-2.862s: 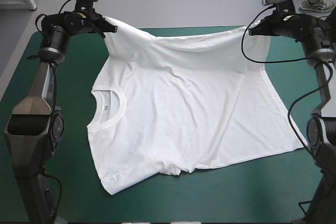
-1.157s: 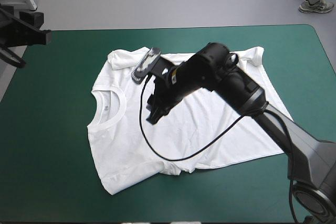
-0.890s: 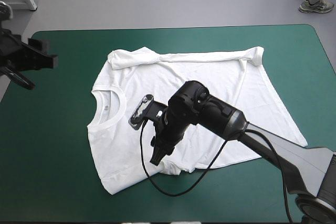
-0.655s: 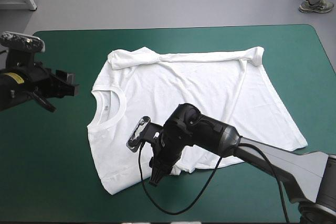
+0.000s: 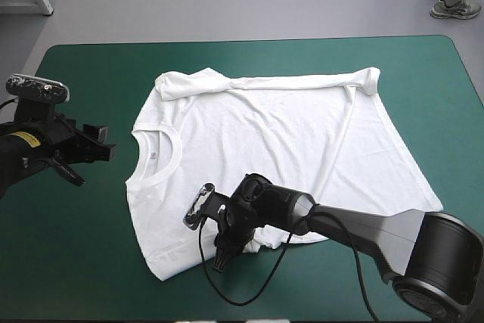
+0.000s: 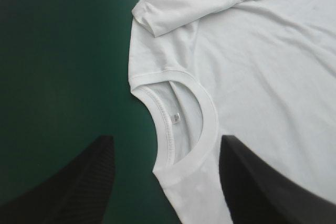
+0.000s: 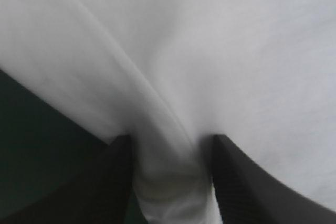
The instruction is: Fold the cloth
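Observation:
The white T-shirt (image 5: 265, 141) lies spread flat on the teal-green cover, collar (image 5: 155, 156) toward the table's left. Its far edge is folded over in a narrow band. My left gripper (image 5: 102, 149) hovers open over bare cover just left of the collar. In the left wrist view the collar (image 6: 205, 124) lies ahead, between the open gripper's (image 6: 168, 142) fingers. My right gripper (image 5: 221, 256) is down at the near sleeve by the shirt's near edge. In the right wrist view its gripper (image 7: 170, 142) stands open, with a raised fold of the T-shirt (image 7: 210, 51) between the black fingers.
Teal-green cover (image 5: 76, 262) shows all round the shirt, widest at the left and along the near edge. The right arm reaches low across the shirt's near right part.
Earlier both grippers held the shirt's far edge up; it now lies folded over. The right arm swept across the shirt to the near sleeve. The left arm came in beside the collar.

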You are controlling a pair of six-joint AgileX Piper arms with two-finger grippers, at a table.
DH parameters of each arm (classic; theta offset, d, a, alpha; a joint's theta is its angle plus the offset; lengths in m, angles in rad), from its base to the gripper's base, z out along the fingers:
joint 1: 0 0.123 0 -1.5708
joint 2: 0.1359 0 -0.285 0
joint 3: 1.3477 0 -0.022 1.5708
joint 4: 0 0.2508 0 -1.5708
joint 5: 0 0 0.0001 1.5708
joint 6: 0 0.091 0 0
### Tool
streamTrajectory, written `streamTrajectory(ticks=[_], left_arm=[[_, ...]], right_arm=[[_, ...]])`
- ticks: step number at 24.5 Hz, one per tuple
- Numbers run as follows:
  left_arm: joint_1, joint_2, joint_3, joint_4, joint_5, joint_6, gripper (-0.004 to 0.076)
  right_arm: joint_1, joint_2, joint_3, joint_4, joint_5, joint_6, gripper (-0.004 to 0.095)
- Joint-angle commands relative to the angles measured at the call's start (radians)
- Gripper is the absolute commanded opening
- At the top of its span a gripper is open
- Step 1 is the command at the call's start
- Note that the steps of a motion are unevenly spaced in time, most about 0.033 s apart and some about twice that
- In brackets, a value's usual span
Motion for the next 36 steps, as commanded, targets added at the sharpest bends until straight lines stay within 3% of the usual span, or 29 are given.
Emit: streamTrajectory(ticks=[1,3,4,8,16,20,23,25,31,33,36], left_arm=[[-0.002,-0.016,-0.026,-0.002,-0.064,0.000,0.0430],[-0.002,-0.016,-0.026,0.001,-0.064,0.000,0.0430],[-0.002,-0.016,-0.026,0.001,-0.064,0.000,0.0430],[-0.002,-0.016,-0.026,0.001,-0.063,0.000,0.0430],[-0.002,-0.014,-0.026,-0.007,-0.050,0.000,0.0430],[-0.002,-0.014,-0.026,-0.034,-0.040,0.001,0.0430],[-0.002,-0.014,-0.026,-0.048,-0.035,0.003,0.0430],[-0.002,-0.014,-0.026,-0.090,-0.035,0.015,0.0430],[-0.002,-0.014,-0.016,-0.121,-0.007,0.030,0.0430],[-0.002,-0.014,0.025,-0.126,-0.007,0.030,0.0430],[-0.002,-0.014,0.095,-0.137,-0.011,0.034,0.0430]], right_arm=[[-0.003,-0.034,-0.019,-0.007,0.035,0.014,0.0232],[-0.003,-0.034,-0.019,-0.033,0.082,0.026,0.0014],[-0.005,-0.034,-0.014,-0.048,0.101,0.038,-0.0008],[-0.005,-0.034,0.027,-0.088,0.166,0.064,-0.0004],[-0.021,-0.221,0.311,-0.192,0.148,0.161,-0.0004],[-0.212,-0.473,0.529,-0.207,0.191,0.211,-0.0004],[-0.362,-0.618,0.588,-0.288,0.241,0.226,-0.0004],[-0.459,-0.680,0.593,-0.270,0.241,0.173,-0.0004],[-0.484,-0.687,0.593,-0.160,0.192,0.126,-0.0003],[-0.484,-0.687,0.593,-0.119,0.180,0.104,0.0095],[-0.484,-0.690,0.591,-0.074,0.178,0.100,0.0384]])
